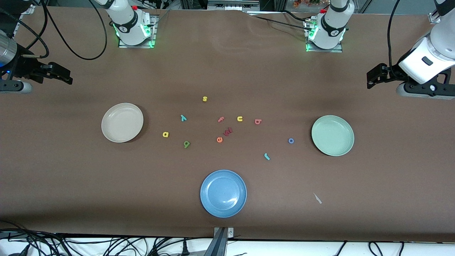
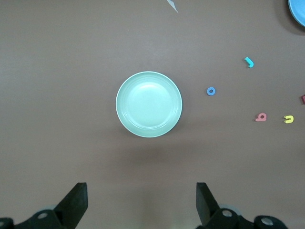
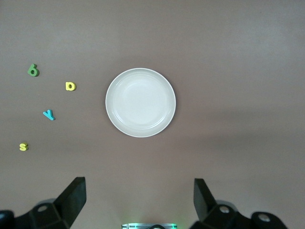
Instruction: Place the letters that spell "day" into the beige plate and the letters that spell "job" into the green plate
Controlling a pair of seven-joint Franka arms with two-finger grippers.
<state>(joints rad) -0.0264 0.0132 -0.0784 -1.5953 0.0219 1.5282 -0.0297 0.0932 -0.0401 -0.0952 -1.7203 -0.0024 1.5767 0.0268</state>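
The beige plate (image 1: pixel 122 122) (image 3: pixel 140 102) lies toward the right arm's end, the green plate (image 1: pixel 332 135) (image 2: pixel 148 104) toward the left arm's end; nothing is in either. Between them lie the green d (image 1: pixel 186 144) (image 3: pixel 33 71), yellow a (image 1: pixel 165 134) (image 3: pixel 70 86), teal y (image 1: pixel 183 117) (image 3: pixel 48 115), teal j (image 1: pixel 267 156) (image 2: pixel 249 62), blue o (image 1: pixel 291 140) (image 2: pixel 211 91) and pinkish-red b (image 1: pixel 258 121) (image 2: pixel 260 117). My right gripper (image 1: pixel 58 74) (image 3: pixel 139 198) hangs open over its table end. My left gripper (image 1: pixel 376 76) (image 2: pixel 141 200) hangs open over the other end.
A blue plate (image 1: pixel 223 193) sits nearest the front camera. Other letters lie among the task's: yellow s (image 1: pixel 204 99), pink f (image 1: pixel 221 119), yellow u (image 1: pixel 240 118), orange e (image 1: pixel 219 139), a dark red letter (image 1: pixel 228 131). A small white scrap (image 1: pixel 317 198) lies beside the blue plate.
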